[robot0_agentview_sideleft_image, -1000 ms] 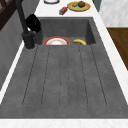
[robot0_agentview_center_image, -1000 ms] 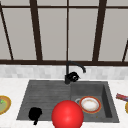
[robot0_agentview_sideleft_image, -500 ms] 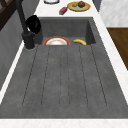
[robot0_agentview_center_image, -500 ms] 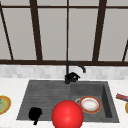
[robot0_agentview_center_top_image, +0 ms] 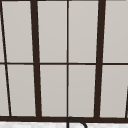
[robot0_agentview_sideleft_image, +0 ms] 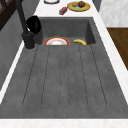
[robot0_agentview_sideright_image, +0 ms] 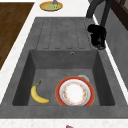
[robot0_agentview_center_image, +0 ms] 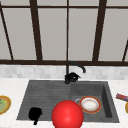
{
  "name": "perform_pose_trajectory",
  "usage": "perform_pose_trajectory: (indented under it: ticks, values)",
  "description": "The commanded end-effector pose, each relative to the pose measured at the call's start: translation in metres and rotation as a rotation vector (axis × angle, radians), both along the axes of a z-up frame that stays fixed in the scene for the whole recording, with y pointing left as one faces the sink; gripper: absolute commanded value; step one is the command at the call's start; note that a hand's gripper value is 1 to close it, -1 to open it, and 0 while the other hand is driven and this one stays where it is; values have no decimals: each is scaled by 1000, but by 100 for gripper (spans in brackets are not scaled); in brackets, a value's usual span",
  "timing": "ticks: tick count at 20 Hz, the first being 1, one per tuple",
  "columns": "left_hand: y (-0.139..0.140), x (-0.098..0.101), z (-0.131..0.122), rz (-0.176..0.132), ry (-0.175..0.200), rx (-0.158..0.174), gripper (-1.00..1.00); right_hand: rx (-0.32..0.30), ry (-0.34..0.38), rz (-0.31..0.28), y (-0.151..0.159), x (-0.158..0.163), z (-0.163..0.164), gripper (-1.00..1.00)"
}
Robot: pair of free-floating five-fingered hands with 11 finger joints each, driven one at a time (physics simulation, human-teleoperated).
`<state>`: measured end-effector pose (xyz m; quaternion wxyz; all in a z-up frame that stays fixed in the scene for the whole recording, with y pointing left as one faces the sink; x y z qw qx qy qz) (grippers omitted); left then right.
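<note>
My right hand [robot0_agentview_center_image: 72,77] hovers at the base of the black faucet [robot0_agentview_center_image: 67,72], fingers relaxed and holding nothing. It also shows beside the faucet post [robot0_agentview_sideleft_image: 24,22] as a dark hand [robot0_agentview_sideleft_image: 34,24] in the left side view, and as a hand [robot0_agentview_sideright_image: 97,33] at the basin's back rim in the right side view. My left hand [robot0_agentview_center_image: 35,114] floats low at the front left, over the drainboard [robot0_agentview_center_image: 45,96]. A big red ball [robot0_agentview_center_image: 67,115] hangs at the front centre. An orange-rimmed white plate [robot0_agentview_sideright_image: 75,93] and a banana [robot0_agentview_sideright_image: 38,95] lie in the basin.
A yellow plate with food [robot0_agentview_center_image: 3,105] sits on the left counter and shows as a plate [robot0_agentview_sideright_image: 51,5] in the right side view. A small red item [robot0_agentview_sideleft_image: 63,10] and another yellow food plate [robot0_agentview_sideleft_image: 78,6] lie on the right counter. A window [robot0_agentview_center_top_image: 67,60] rises behind the sink.
</note>
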<state>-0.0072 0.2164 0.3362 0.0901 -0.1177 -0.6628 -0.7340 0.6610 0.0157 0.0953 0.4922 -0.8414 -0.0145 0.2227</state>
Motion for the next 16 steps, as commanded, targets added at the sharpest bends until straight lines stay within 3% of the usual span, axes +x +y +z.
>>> perform_pose_trajectory:
  ticks: [1,3,4,5,6,8,9,10,16]
  values:
    - [0,0,0,0,0,0,0,0,0,0,31,8,-7,100]
    - [0,0,0,0,0,0,0,-2,2,27,26,5,-3,100]
    - [0,0,0,0,0,0,0,-20,-12,-9,0,-1,1,100]
    - [0,0,0,0,0,0,0,-7,-7,8,-1,0,0,100]
    - [0,0,0,0,0,0,0,-8,2,24,-2,-2,0,-100]
    - [0,0,0,0,0,0,0,23,16,13,-3,0,-2,-100]
    - [0,0,0,0,0,0,0,34,-32,5,-12,-7,1,-100]
    - [0,0,0,0,0,0,0,83,-34,-8,-13,-15,13,-100]
    - [0,0,0,0,0,0,0,228,15,15,-29,-14,39,-100]
